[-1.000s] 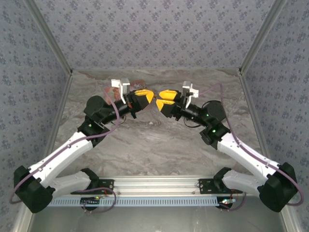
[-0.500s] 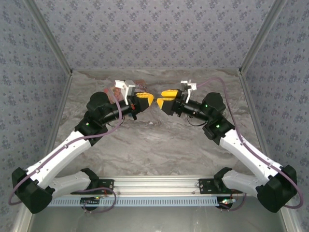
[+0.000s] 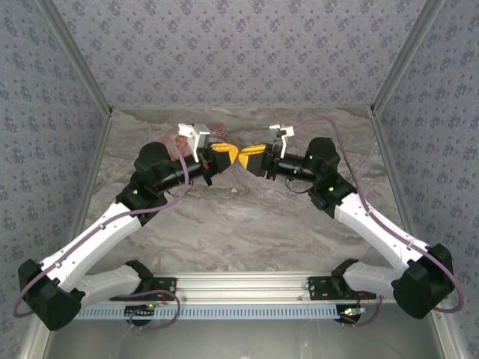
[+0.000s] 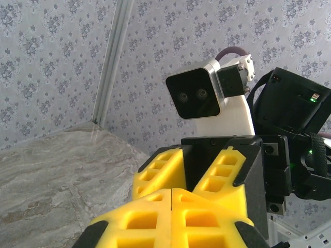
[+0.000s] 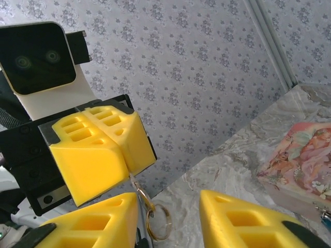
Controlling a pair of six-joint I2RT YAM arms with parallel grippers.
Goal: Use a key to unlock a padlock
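My left gripper (image 3: 229,155) is held above the table at the back middle, shut on a small key (image 5: 133,181). The key's blade pokes down from between the closed yellow fingers (image 5: 98,147), and a gold ring (image 5: 158,223) hangs from it. My right gripper (image 3: 248,155) faces it tip to tip and is open. Its two yellow fingers (image 4: 161,170) are spread on either side of the key, and the ring hangs by its left finger (image 5: 90,222). A blue sliver (image 5: 326,214) lies by the pink box; I cannot tell whether it is the padlock.
The pink illustrated box (image 5: 305,155) lies flat on the marble table (image 3: 239,224) at the back, behind the left wrist (image 3: 182,140). Patterned walls enclose the table on three sides. The arm bases stand along the near rail (image 3: 239,288).
The right gripper has moved left towards the left gripper and levelled out, closing the gap between the tips. The left gripper turned a little early on and then held still.
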